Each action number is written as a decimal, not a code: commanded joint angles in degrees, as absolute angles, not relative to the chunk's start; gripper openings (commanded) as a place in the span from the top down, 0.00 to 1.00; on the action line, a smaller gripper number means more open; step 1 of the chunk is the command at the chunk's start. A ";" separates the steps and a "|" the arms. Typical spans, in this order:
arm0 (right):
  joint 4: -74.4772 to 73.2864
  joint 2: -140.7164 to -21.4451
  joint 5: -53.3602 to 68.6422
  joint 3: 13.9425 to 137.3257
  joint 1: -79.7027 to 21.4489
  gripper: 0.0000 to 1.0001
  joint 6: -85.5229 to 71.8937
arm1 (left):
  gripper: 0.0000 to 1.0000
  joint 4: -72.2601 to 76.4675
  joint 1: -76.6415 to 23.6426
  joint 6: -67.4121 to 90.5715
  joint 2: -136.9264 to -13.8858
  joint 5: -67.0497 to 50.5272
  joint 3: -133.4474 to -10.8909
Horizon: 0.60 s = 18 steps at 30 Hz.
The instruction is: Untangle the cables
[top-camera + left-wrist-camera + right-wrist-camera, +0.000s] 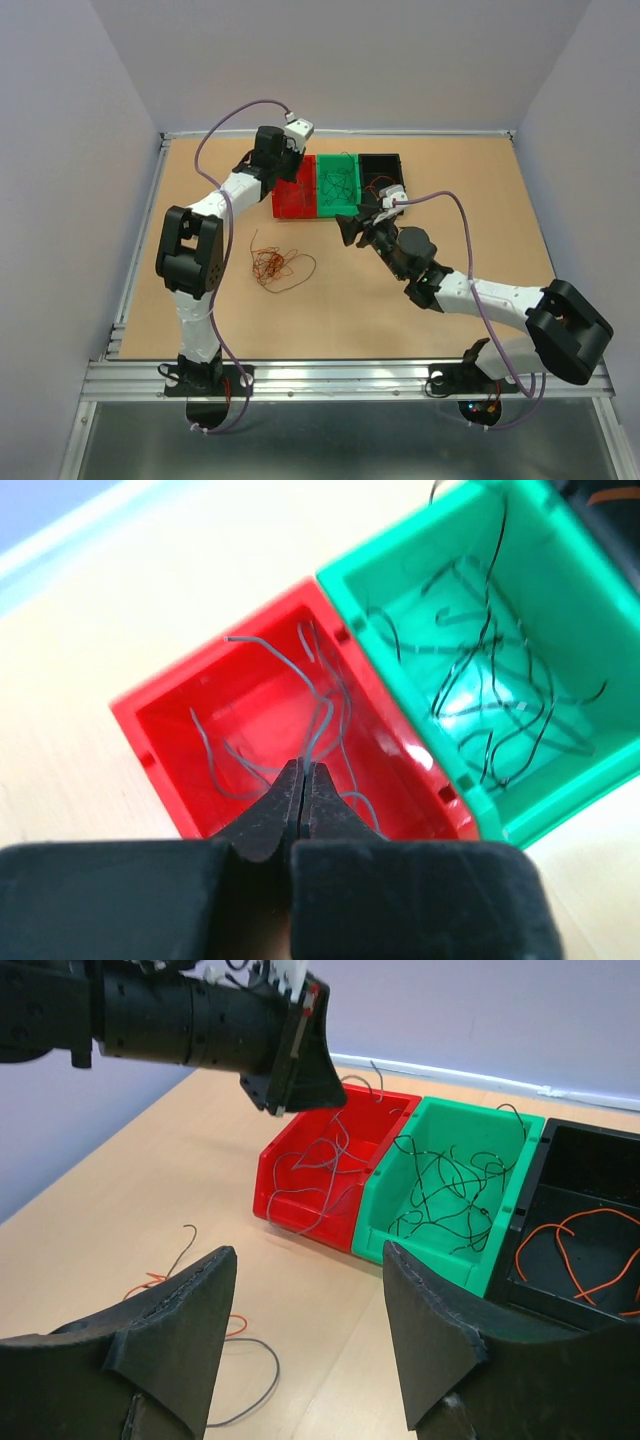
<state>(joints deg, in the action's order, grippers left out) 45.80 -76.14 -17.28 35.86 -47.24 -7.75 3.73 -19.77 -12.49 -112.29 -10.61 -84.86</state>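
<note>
My left gripper [303, 772] is clenched on what looks like 1 grey wire [322, 723] over the red bin [200, 655]. I should lower before releasing. My right gripper [307, 1255] hangs spread, empty. Tangled cables [278, 265] lie on the table [450, 200], in one heap.

We see grey wires [325, 1155] in the red bin [300, 1210] and black wires [450, 1195] in the green bin [420, 1250]. Orange wires [560, 1223] cross our black bin [520, 1290].
</note>
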 commanded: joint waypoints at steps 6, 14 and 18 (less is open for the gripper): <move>47.72 -76.73 -16.52 39.73 -47.11 0.35 -8.35 | 1.00 7.29 -18.63 -9.58 -105.56 -10.99 -89.12; 47.81 -76.82 -16.08 39.73 -47.20 0.35 -8.35 | 1.00 12.65 -18.37 -9.67 -104.94 -7.83 -89.91; 47.81 -76.55 -15.91 39.55 -47.11 0.35 -8.17 | 1.00 17.83 -18.37 -10.19 -106.87 -3.18 -88.87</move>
